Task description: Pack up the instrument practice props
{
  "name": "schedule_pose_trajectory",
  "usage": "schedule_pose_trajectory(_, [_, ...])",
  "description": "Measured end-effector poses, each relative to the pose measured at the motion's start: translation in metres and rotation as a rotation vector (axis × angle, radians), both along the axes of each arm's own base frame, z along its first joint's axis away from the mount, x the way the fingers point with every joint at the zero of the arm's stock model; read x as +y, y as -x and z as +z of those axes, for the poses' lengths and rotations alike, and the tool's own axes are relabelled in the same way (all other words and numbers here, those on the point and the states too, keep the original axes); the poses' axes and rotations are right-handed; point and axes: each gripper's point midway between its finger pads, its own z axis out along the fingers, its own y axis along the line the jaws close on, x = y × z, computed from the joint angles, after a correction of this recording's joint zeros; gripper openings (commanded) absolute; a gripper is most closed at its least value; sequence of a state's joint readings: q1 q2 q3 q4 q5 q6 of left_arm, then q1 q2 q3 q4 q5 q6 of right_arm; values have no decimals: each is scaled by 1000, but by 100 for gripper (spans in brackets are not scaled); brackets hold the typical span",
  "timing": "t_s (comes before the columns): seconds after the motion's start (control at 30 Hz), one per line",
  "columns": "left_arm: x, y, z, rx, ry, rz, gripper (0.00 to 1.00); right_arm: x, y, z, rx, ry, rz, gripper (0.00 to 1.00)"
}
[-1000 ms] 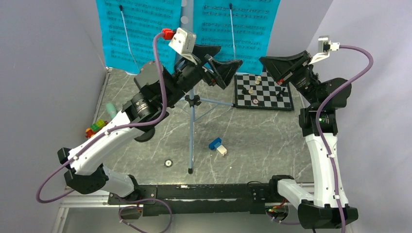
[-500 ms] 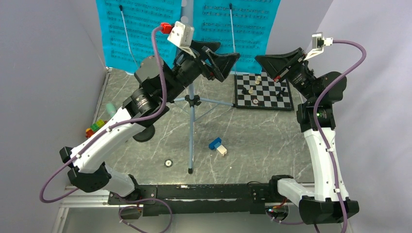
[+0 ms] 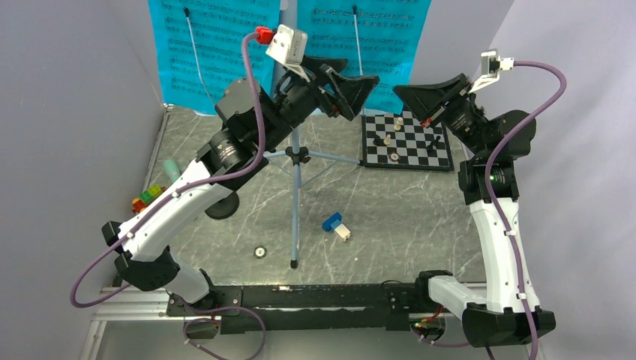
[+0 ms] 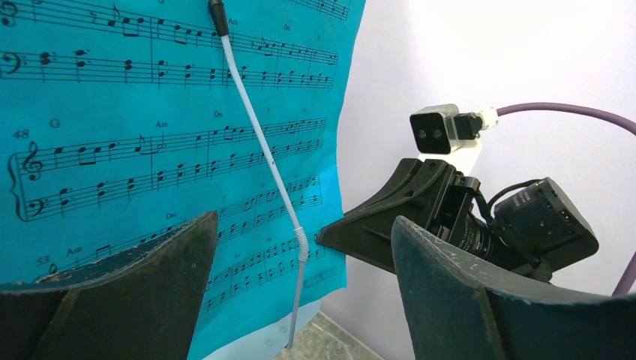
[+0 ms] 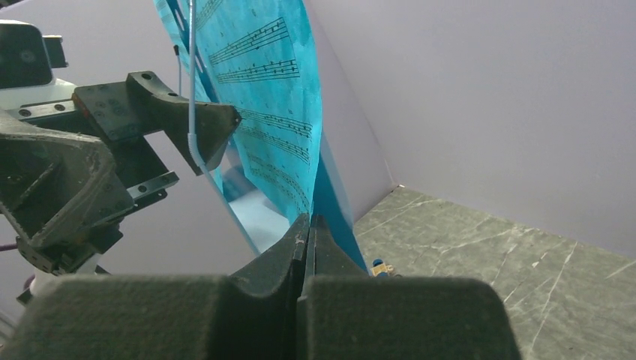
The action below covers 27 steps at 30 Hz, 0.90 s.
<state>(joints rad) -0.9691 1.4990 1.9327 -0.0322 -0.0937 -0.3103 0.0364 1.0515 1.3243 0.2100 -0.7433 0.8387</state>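
Top external — cyan pages (image 3: pixel 217 52) resting on stand (image 3: pixel 295 202).

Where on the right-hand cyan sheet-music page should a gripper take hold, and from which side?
I would grip the right-hand page at its free outer edge, low down, coming edge-on from the robot's right, one jaw in front and one behind. The sheet is thin and near upright, and a retaining wire pins its middle, so only the edge offers purchase.
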Motion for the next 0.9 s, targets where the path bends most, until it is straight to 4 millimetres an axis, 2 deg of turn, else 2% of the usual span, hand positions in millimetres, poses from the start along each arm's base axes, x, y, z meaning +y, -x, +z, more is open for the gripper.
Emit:
schedule_pose_trajectory(0.4, [-5,-10,5,1,8,8,76,3,5,1,3,3,9,0])
schedule_pose_trajectory(0.67, [-12,-14,8,-6,8,-5,73,3,6,0,7,4,9,0])
schedule_pose_trajectory(0.9, [-19,-17,6,-3,3,-23,63,3,5,0,8,4,9,0])
